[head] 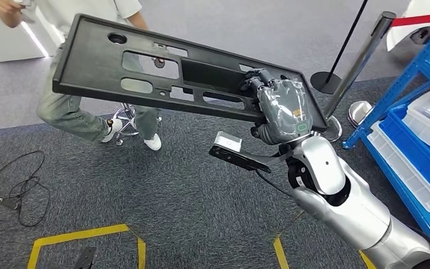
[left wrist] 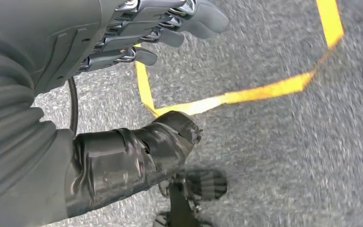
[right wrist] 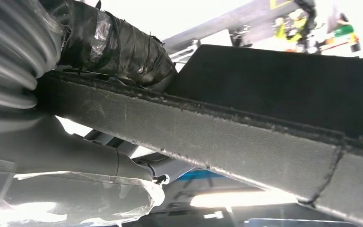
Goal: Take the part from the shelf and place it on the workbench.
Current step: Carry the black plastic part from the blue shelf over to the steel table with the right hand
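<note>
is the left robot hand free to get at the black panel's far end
Probably not yet: the left robot hand hangs low over the carpet, empty, while the right robot hand alone holds the black panel up high.

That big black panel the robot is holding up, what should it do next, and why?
Probably keep carrying it toward the workbench. The right hand grips the black panel at one end, in the air over carpet, and a person sits close beyond it.
</note>
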You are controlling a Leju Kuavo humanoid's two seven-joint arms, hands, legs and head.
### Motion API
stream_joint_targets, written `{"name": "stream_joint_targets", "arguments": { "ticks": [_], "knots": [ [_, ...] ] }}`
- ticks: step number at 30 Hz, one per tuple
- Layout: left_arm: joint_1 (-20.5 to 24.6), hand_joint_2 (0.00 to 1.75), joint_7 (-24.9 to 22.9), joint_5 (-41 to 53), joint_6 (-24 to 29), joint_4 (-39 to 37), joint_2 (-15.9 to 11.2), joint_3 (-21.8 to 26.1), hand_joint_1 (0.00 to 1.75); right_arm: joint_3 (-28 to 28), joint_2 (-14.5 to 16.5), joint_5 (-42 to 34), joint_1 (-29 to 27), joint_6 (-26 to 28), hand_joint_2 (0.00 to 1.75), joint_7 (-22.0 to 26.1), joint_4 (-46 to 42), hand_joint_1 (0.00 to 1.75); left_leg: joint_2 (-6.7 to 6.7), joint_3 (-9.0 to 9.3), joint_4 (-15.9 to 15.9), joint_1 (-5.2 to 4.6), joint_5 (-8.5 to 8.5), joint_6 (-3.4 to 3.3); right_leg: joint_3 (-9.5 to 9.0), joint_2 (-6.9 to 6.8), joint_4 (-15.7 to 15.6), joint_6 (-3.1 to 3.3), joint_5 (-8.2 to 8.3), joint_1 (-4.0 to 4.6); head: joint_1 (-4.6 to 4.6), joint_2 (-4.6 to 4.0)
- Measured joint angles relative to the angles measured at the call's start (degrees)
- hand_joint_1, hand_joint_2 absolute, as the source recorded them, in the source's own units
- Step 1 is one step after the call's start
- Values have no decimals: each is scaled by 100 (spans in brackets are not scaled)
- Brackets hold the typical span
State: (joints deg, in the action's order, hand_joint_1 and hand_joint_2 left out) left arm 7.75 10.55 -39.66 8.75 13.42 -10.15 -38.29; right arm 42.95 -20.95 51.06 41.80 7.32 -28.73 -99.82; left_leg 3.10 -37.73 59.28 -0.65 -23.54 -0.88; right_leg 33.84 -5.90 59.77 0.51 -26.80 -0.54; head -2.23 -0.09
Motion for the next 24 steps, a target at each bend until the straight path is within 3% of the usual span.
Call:
{"name": "stream_joint_targets", "arguments": {
  "ticks": [1, 3, 5, 7, 9, 10, 11, 12, 14, 16, 18, 19, 20, 22, 24],
  "knots": [
    [3, 175, 1, 1, 0, 0, -7, 1, 0, 1, 17, 0, 19, 2, 175, 1, 21, 175, 4, 6, -36, -26, -21, -35, -11, -59, -9, -27, -9, 7, 2, 0],
    [-14, 175, 1, 2, -1, 0, -16, 5, 0, 2, 49, 0, 34, 5, 175, 3, 61, 175, -134, 29, -84, -7, 3, -85, -53, -122, -20, -94, -40, 8, 3, 0],
    [-34, 175, 7, 15, -3, 0, -21, 10, 0, 2, 69, 0, 53, 10, 175, 3, 97, 175, -261, 95, -157, 40, 30, -145, 13, 109, 186, -140, -192, 3, 26, 0],
    [-21, 175, 19, 31, -14, 0, -21, 19, 0, 2, 71, 1, 64, 18, 175, -4, 126, 175, -381, 126, -182, 61, 37, -189, 319, 435, 804, -147, -487, -3, 52, 0],
    [-6, 175, 31, 38, -28, 0, -16, 40, 0, 2, 71, 2, 30, 11, 175, -23, 158, 175, -536, 125, -167, 58, 30, -203, 673, 546, 1407, -146, -647, -2, 59, 0],
    [-10, 175, 35, 38, -31, 0, -13, 51, 0, 2, 71, 2, 9, 3, 175, -36, 171, 175, -624, 124, -151, 58, 22, -202, 745, 563, 1470, -145, -582, -3, 60, 0],
    [-19, 175, 36, 38, -32, 0, -8, 60, 0, 2, 71, 2, -5, -5, 175, -53, 180, 175, -712, 124, -126, 59, 11, -197, 719, 577, 1335, -139, -422, -6, 60, 0],
    [-34, 175, 34, 39, -32, 0, -4, 66, 0, 2, 71, 2, -10, -11, 175, -71, 184, 175, -797, 124, -92, 60, -8, -185, 589, 624, 1004, -130, -187, -10, 61, 0],
    [-60, 175, 29, 40, -34, 0, 10, 69, 0, 2, 66, 4, -9, -25, 175, -109, 179, 175, -946, 93, -10, 60, -51, -148, 307, 888, 355, -109, 87, -40, 54, 0],
    [-73, 175, 22, 45, -58, 0, 21, 74, 0, 2, 56, 21, -27, -39, 175, -157, 166, 175, -1069, 35, 31, 84, -61, -87, 185, 1053, 97, -98, 109, -46, 52, 0],
    [-88, 175, 23, 94, -102, 0, 16, 78, 0, 2, 40, 58, -57, -26, 175, -212, 145, 175, -1169, -8, 24, 125, -44, -15, 153, 940, 52, -61, 125, -36, 62, 0],
    [-93, 175, 36, 144, -122, 0, 19, 78, 0, 2, 24, 78, -83, -11, 175, -238, 123, 175, -1109, -27, 51, 122, -60, 20, 123, 874, 19, -31, 134, -41, 59, 0],
    [-78, 175, 60, 208, -136, 0, 19, 78, 0, -3, -6, 96, -118, 15, 175, -266, 85, 175, -960, -88, 166, 116, -127, 55, 91, 796, -15, 0, 141, -53, 39, 0],
    [-4, 175, 125, 307, -145, 0, 23, 78, 0, -33, -103, 115, -236, 74, 175, -313, -26, 175, -564, -364, 720, 112, -396, 120, 37, 628, -55, 42, 132, -54, -2, 0],
    [64, 175, 173, 346, -146, 0, 18, 78, 0, -81, -213, 117, -388, 107, 175, -345, -130, 175, -387, -712, 1378, 147, -628, 167, 14, 455, -53, 57, 100, -47, -17, 0]
  ]
}}
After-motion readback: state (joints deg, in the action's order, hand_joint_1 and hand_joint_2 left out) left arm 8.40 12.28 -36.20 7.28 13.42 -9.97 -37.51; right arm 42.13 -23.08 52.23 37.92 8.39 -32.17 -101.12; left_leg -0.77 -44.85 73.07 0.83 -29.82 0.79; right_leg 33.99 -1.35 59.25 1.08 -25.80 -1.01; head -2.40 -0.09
